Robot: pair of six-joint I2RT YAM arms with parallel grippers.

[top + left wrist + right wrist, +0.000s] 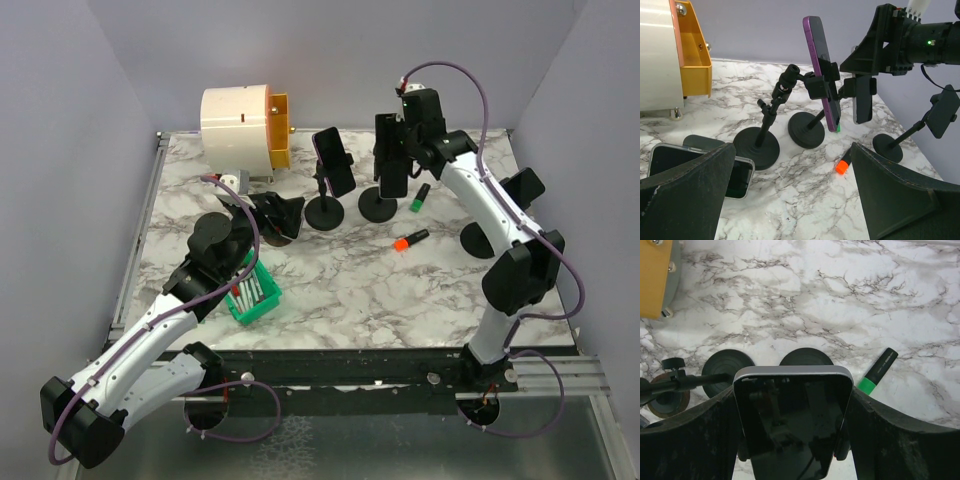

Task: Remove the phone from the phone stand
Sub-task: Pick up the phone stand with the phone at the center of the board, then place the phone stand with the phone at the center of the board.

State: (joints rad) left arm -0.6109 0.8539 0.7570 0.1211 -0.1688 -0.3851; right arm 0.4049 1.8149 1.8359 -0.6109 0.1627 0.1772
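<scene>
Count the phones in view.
3. A purple phone in the left black stand; a dark silver-edged phone in the middle stand, inside the right pincer; a dark phone held up in a stand by the left pincer.

Smooth marble-patterned tabletop (400, 290), white with grey veins, low sheen. Glossy black glass on the phone (792, 420), mirror-like, rimmed by a satin silvery frame. Matt black, grainy plastic on the fingers (690, 440), flecked with pale scuffs. Glossy purple edge on the second phone (821, 70). Matt black, smooth phone stand bases (756, 147). Smooth white plastic drum (237, 122) with a shiny orange drawer (694, 55). Green plastic basket (255, 297). Matt black marker (879, 371), green-banded.
</scene>
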